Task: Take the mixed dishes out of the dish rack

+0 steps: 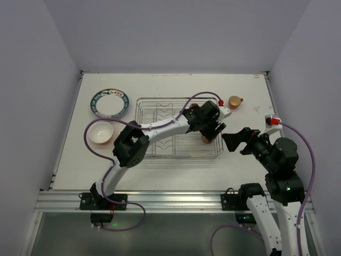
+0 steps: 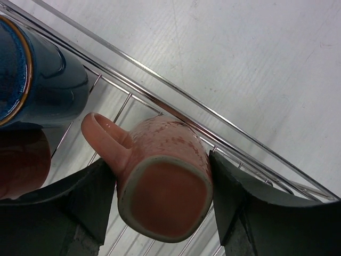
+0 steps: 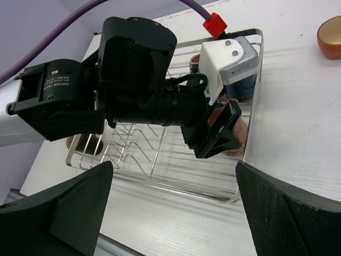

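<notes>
1. The dish rack (image 1: 160, 148) sits mid-table, and the work is at its right near corner.
2. The left gripper (image 2: 162, 162) reaches in there with its jaws well open, one on each side of the pink mug (image 2: 162, 186). The pads look to be against its walls, but I can't tell if they grip.
3. The right gripper (image 1: 238, 140) hangs spread wide just right of the rack. It holds nothing and is the farther of the two.
4. The pink mug lies by the rack's right wall with its base toward the wrist, so its long axis runs along the fingers. Its handle juts sideways.
5. The lettering (image 3: 56, 85) on the left arm is too small to read.
</notes>
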You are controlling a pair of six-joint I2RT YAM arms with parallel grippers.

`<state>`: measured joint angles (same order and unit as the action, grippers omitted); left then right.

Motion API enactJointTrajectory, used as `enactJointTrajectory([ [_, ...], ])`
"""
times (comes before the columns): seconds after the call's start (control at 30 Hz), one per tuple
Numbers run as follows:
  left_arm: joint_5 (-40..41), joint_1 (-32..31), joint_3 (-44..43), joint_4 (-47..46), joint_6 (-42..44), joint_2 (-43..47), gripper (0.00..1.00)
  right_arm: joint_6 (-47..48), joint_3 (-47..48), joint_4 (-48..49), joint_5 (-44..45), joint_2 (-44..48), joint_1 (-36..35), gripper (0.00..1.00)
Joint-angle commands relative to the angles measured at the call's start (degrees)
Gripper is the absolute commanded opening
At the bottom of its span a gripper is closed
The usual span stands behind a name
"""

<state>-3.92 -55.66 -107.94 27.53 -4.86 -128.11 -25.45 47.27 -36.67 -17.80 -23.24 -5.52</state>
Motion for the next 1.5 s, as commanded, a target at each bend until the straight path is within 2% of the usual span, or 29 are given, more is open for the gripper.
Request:
enactJointTrajectory([
  [0.0, 0.05, 0.64, 0.89, -1.60, 0.91, -0.12, 0.64, 0.58, 2.13, -0.25, -2.32, -0.40, 0.16, 0.99],
  [0.03, 0.14, 0.64, 1.50, -1.78, 0.82, 0.06, 0.54, 0.67, 2.13, -0.08, -2.41, -0.40, 0.16, 0.99],
  [0.1, 0.58, 0.64, 2.03, -2.13, 0.56, 0.67, 0.42, 0.40, 2.04, 0.01, -2.24, -0.40, 0.16, 0.99],
  [0.13, 0.67, 0.64, 2.64, -2.30, 0.30, 0.93, 0.30, 0.40, 2.04, -0.07, -2.24, -0.31, 0.16, 0.99],
  [0.2, 1.55, 0.64, 3.35, -2.39, -0.23, 2.25, 0.23, 0.49, 2.13, 0.01, -2.32, -0.31, 0.16, 0.99],
  [0.23, 2.33, 0.64, 3.87, -2.74, -0.50, 2.86, 0.15, 0.49, 2.13, 0.01, -2.32, -0.22, 0.16, 0.99],
  [0.3, 5.40, 0.64, 5.89, -2.92, -1.55, 5.15, 0.05, 0.49, 2.22, 0.01, -2.32, -0.22, 0.16, 0.99],
  [0.37, 6.64, 0.64, 8.34, -3.71, -2.43, 7.95, 0.00, 0.58, 2.04, 0.10, -2.41, 0.04, 0.16, 0.99],
  [0.83, 8.75, 0.64, 21.98, -17.59, -11.48, 24.92, 0.00, -2.49, -1.65, 6.34, -4.44, 1.45, 0.16, 0.99],
  [0.97, 12.80, 0.64, 24.79, -19.52, -15.69, 31.25, 0.00, -4.34, -2.61, 8.88, -3.91, 1.54, 0.16, 0.99],
  [1.1, 13.33, 1.60, 32.34, -28.11, -21.14, 39.68, 0.00, -6.01, -4.20, 12.22, -3.20, -1.00, 0.16, 0.99],
  [1.13, 12.11, 2.13, 34.09, -30.06, -22.98, 43.35, 0.00, -6.71, -4.29, 13.28, -4.77, -1.97, 0.16, 0.99],
  [1.23, 5.45, 5.29, 42.00, -36.91, -33.41, 50.56, 0.00, -9.08, -5.60, 20.90, -17.31, -5.93, 0.16, 0.99],
  [1.27, 4.20, 6.95, 45.76, -38.85, -35.46, 52.25, 0.00, -10.57, -7.00, 27.55, -24.84, -6.80, 0.16, 0.97],
  [1.3, 2.45, 7.58, 47.37, -41.74, -37.13, 53.83, 0.00, -12.06, -7.71, 31.44, -28.31, -7.77, 0.16, 0.96],
  [1.33, 0.86, 8.63, 48.60, -42.46, -40.19, 56.63, 0.00, -16.17, -8.50, 39.40, -31.65, -9.61, -0.02, 0.95],
  [1.4, -0.73, 9.34, 51.16, -44.04, -42.76, 58.85, 0.00, -22.15, -9.73, 45.95, -37.80, -11.64, 0.07, 0.90],
  [1.47, -1.70, 10.04, 52.65, -45.27, -47.24, 61.84, 0.00, -25.33, -10.52, 55.53, -40.28, -14.28, 0.07, 0.83],
])
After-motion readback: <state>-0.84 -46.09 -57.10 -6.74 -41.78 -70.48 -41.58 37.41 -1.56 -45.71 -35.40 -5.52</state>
